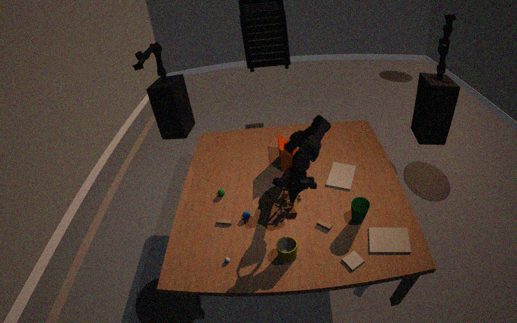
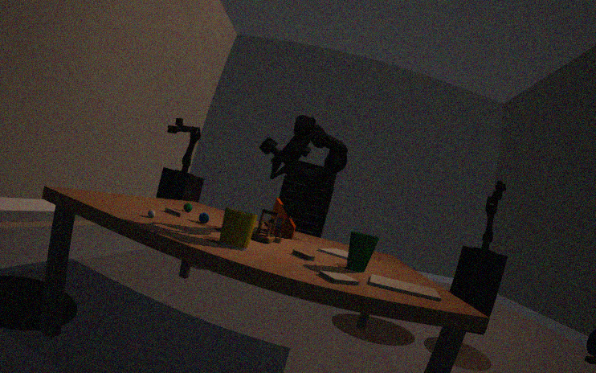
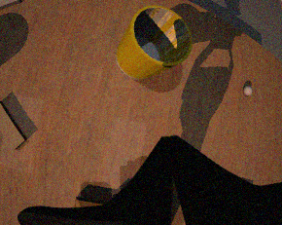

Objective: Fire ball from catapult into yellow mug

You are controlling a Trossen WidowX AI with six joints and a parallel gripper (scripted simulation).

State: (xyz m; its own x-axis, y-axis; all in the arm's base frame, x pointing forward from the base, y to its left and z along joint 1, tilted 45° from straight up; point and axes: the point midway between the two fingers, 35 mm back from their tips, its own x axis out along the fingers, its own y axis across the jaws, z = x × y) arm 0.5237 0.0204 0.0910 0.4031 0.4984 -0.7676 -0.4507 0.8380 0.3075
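Three small balls lie on the brown wooden desk (image 1: 220, 160): a green ball (image 1: 221, 192), a blue ball (image 1: 246, 214) and a white ball (image 1: 226, 260), all to one side of the tool (image 2: 276, 174), the white one nearest the desk edge. Two mugs stand beyond it: a yellow mug (image 1: 286, 248) close to the front edge and a green mug (image 1: 359, 208) well apart. One small wooden catapult (image 2: 267, 227) sits under the tool. The dark arm (image 1: 306, 144) reaches over it, raised above the desk, its tool fully closed and holding nothing.
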